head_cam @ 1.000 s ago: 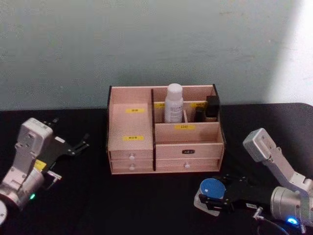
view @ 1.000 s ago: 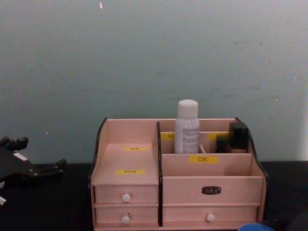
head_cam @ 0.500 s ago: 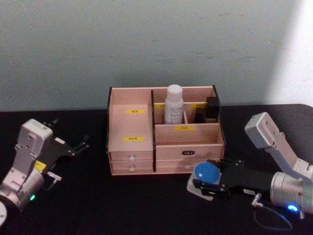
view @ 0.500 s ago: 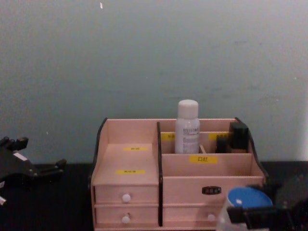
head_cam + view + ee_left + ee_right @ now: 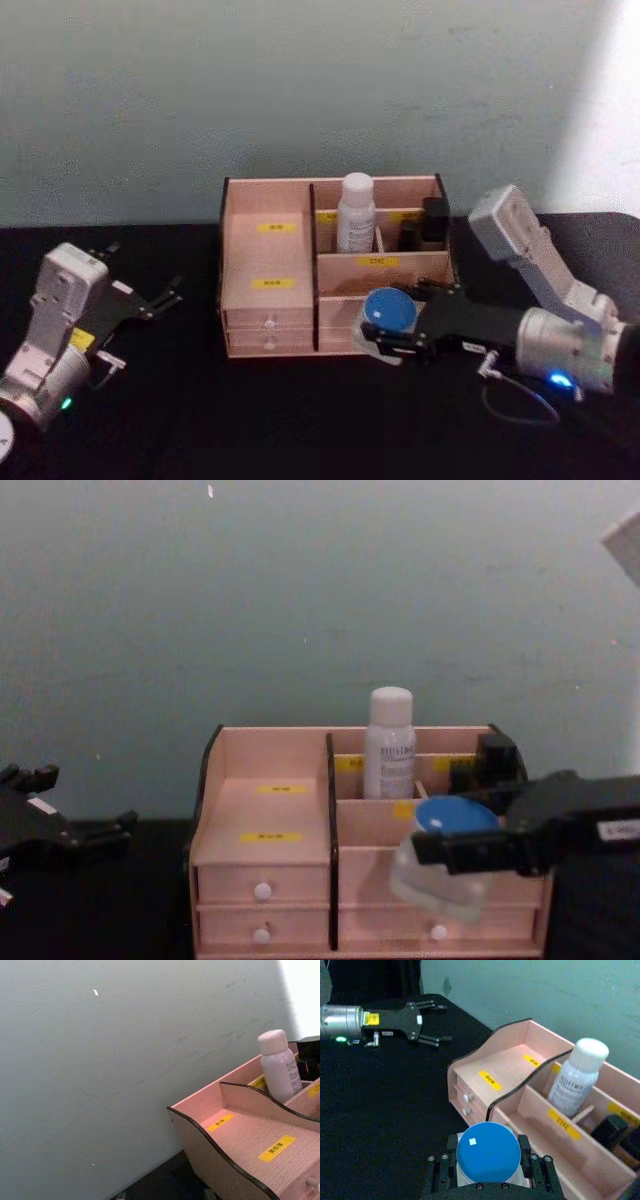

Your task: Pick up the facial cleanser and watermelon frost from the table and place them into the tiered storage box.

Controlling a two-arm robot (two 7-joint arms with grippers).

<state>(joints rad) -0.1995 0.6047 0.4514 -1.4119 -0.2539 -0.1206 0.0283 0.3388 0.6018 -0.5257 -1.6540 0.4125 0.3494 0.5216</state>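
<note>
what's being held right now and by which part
The right gripper holds the squat clear jar with a round blue lid by its sides, just under the lid. The left gripper is open, empty.

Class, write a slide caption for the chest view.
Right gripper holds the watermelon frost in front of the tiered storage box, facial cleanser standing inside; left gripper open at left.

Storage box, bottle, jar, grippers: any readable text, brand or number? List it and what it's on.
Only 口红 (lipstick) can be read, on the yellow label of the box's front right compartment.
Other yellow labels on the box: dark characters, too blurred to read.
Bottle: dark lettering on its label, too small to read.
Jar, held in the right gripper: plain white square on the blue lid, no text.
Left gripper, over the table to the box's left: yellow sticker, too small to read.
</note>
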